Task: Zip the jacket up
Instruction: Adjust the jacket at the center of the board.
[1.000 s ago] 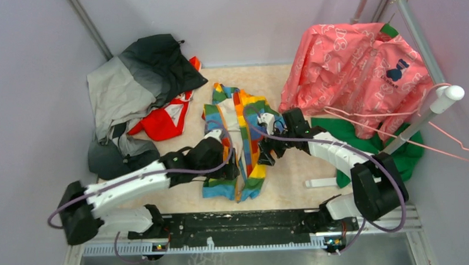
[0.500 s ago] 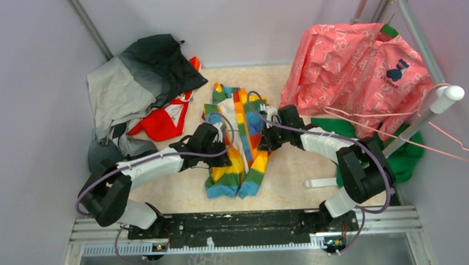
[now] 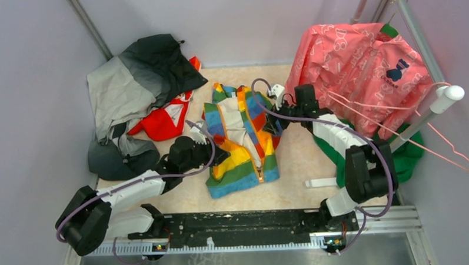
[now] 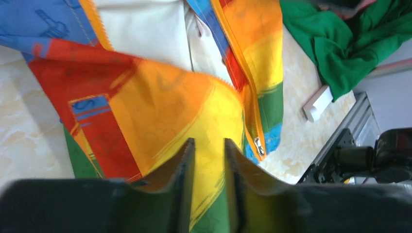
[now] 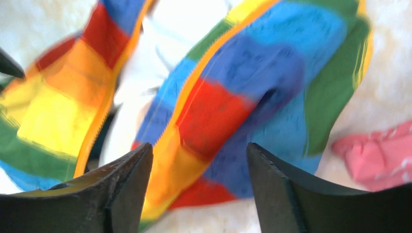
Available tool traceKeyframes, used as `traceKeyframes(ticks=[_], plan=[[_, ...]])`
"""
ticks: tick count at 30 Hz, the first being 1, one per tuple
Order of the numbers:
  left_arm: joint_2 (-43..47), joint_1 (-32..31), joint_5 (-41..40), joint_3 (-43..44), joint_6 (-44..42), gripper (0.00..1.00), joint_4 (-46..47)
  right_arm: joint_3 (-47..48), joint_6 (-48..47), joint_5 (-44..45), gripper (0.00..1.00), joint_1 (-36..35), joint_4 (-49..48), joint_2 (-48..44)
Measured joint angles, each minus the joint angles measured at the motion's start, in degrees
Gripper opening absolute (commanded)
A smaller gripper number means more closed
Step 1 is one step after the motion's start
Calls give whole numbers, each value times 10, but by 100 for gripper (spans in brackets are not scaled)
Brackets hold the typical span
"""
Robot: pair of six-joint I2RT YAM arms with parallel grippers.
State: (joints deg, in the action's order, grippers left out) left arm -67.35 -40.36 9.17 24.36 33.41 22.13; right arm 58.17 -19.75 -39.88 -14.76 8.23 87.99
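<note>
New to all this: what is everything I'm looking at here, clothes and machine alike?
jacket: one, rainbow-striped, spread open mid-table
grey-and-black jacket: one, heaped far left
red garment: one, under that heap's edge
pink garment: one, patterned, heaped far right
green cloth: one, right, below the pink garment
wire hanger: one, pink, right edge
white block: one, near right
table: one, pale marbled
left hand: one, black, at the jacket's left flap
right hand: one, black, open, above the jacket's right side

One rainbow jacket [image 3: 241, 141], one grey-and-black jacket [image 3: 133, 83] far left, one red garment [image 3: 161, 123], one pink garment [image 3: 359, 69] far right, one green garment [image 3: 411, 154]
</note>
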Motion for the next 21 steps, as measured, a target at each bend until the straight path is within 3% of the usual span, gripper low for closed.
traceKeyframes(ticks=[1,4,6,9,12,16,21], plan=[[5,0,-4,-2,2,58,-1,-13,-8,12,87,1,12,-9],[58,0,-19,-19,13,89,-7,-68,-33,39,88,3,52,-77],[112,0,-25,-36,22,98,-10,-79,-47,26,88,8,99,-132],[186,0,-15,-58,49,98,-4,-81,-52,-62,86,11,128,-169],[219,0,25,-88,100,87,19,-118,-47,-134,88,12,140,-170],[217,-17,68,-138,169,78,64,-168,-50,-138,85,12,185,-159],[181,-127,33,-153,171,75,90,-173,-52,-128,82,11,203,-102]])
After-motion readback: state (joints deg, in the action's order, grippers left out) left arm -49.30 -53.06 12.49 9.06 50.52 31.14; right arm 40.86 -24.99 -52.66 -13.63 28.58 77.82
